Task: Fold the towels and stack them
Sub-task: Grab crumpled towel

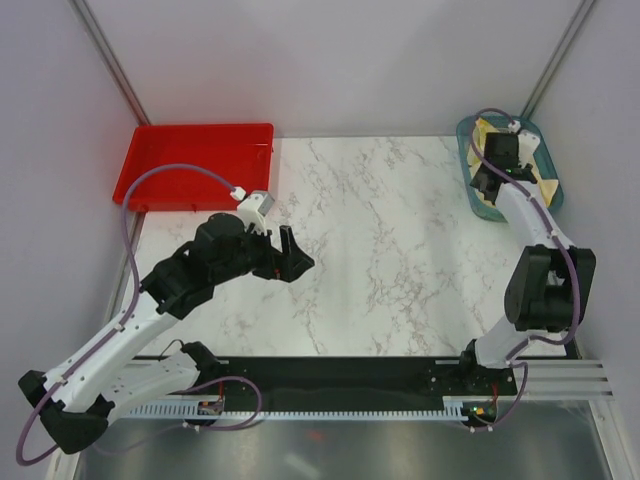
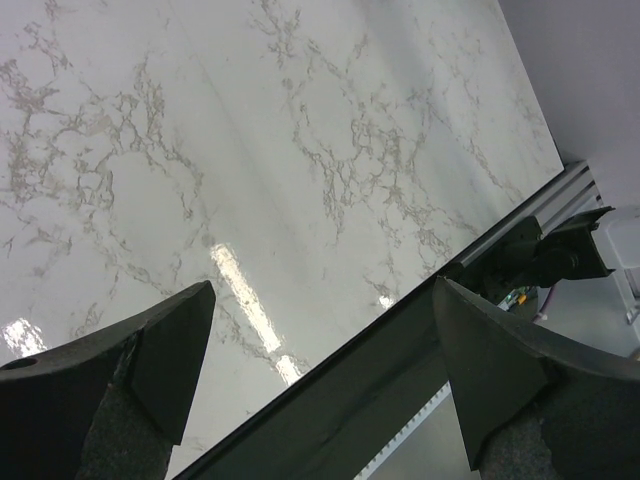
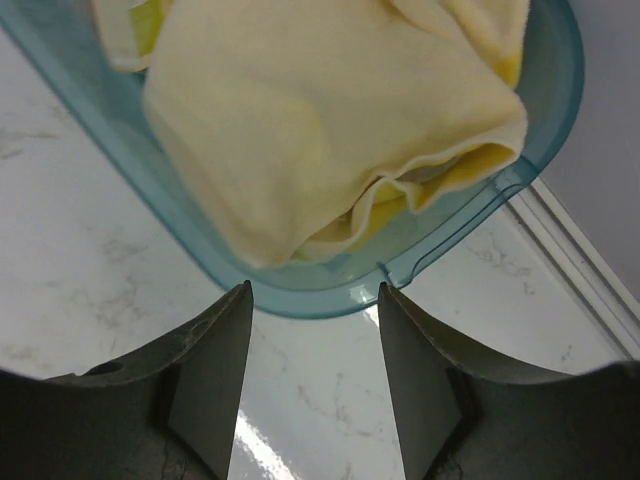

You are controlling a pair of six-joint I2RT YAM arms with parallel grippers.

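Jaws of the right gripper (image 3: pixel 315 300) are held parted, empty, above the rim of the teal bin (image 3: pixel 480 225), where cream towels (image 3: pixel 330 120) are heaped at the far right of the table (image 3: pixel 90 290). From a descent here, the rim could be struck or several layers pinched together. The left gripper (image 2: pixel 325 300) is spread wide over the table.

Your left arm (image 1: pixel 110 345) and right arm (image 1: pixel 525 210) wear white shells and black joints, with black bases (image 1: pixel 65 425) by the table (image 1: pixel 400 250) and a lilac cable (image 1: pixel 165 172) along each. The left gripper (image 2: pixel 325 300) has dark wedge fingers (image 2: pixel 165 350).
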